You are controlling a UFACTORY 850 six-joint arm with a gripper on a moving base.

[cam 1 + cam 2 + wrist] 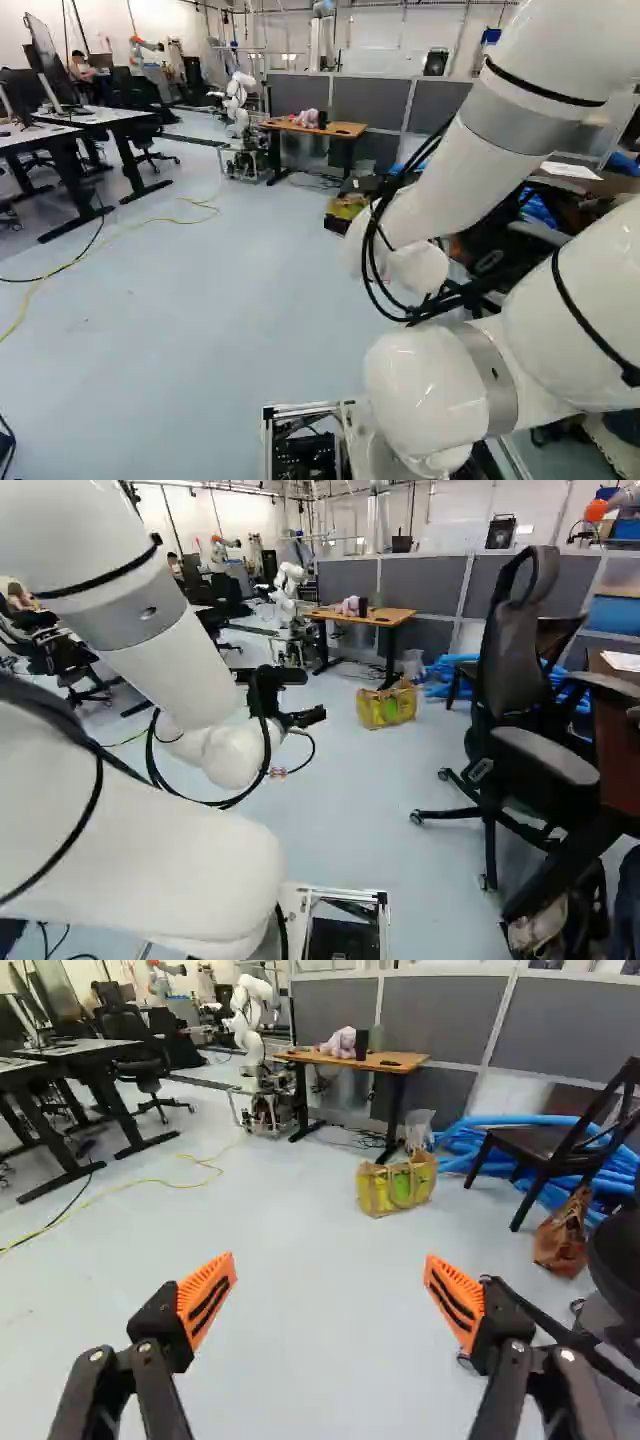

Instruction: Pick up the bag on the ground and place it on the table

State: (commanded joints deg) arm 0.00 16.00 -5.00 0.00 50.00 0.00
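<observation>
Wrist view, yellow-green bag (397, 1186) with tan trim, gripper (314, 696) spread wide, holding nothing

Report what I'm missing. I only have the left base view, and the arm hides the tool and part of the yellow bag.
Observer: In the wrist view, the tool is open, its orange pads well apart with nothing between them.
Operator: Now give me the yellow bag.
Observer: The wrist view shows the yellow bag in full, ahead of the tool, with nothing in front of it.
Operator: Check for anything I might mistake for it.
Observer: Yes, a second bag: a brown bag is on the floor beside the dark chair in the wrist view.
</observation>
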